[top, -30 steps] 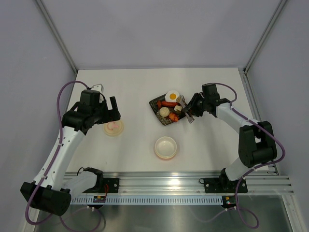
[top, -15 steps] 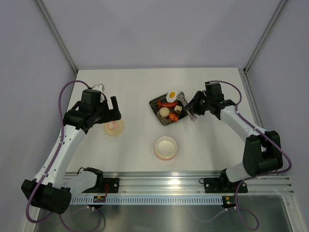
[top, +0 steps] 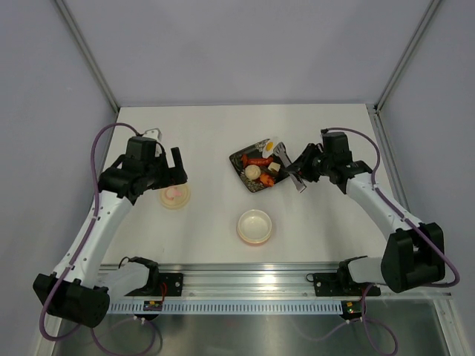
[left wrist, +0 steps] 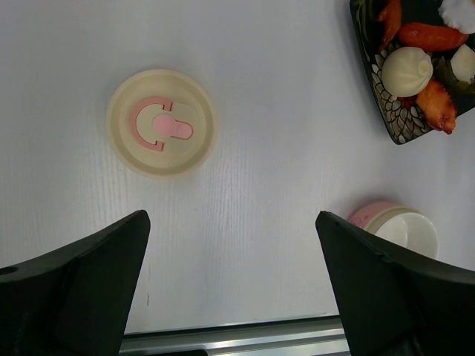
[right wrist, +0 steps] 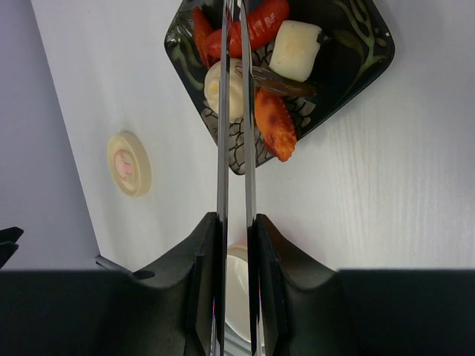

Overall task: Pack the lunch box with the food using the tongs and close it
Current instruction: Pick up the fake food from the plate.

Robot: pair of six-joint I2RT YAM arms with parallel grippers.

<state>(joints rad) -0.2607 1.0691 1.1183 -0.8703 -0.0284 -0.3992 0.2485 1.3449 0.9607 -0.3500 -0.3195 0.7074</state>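
Observation:
The cream lunch box tub [top: 254, 226] sits open near the front middle. Its lid [top: 175, 196] lies flat to the left, under my open left gripper [top: 174, 167], which hovers above it with nothing between its fingers [left wrist: 111, 259]. The food lies in a black tray [top: 247, 182]: red sausage [right wrist: 261, 22], pale cube [right wrist: 295, 50], pale ball [left wrist: 407, 70], orange piece [right wrist: 274, 124]. My right gripper [right wrist: 234, 222] is shut on the silvery tongs [right wrist: 223, 126], whose arms reach over the tray. The fried egg [top: 269, 145] stands on edge at the tongs' tips.
The arms' metal mounting rail [top: 282, 285] runs along the near edge. Grey walls with metal corner posts enclose the table at the back and sides. The tub [right wrist: 236, 289] shows low between my right fingers, and the lid [right wrist: 128, 163] lies further left.
My right gripper has squeezed the tongs narrower and the arm has drawn a little to the right. The egg has tipped from flat up onto its edge. The left arm has barely moved.

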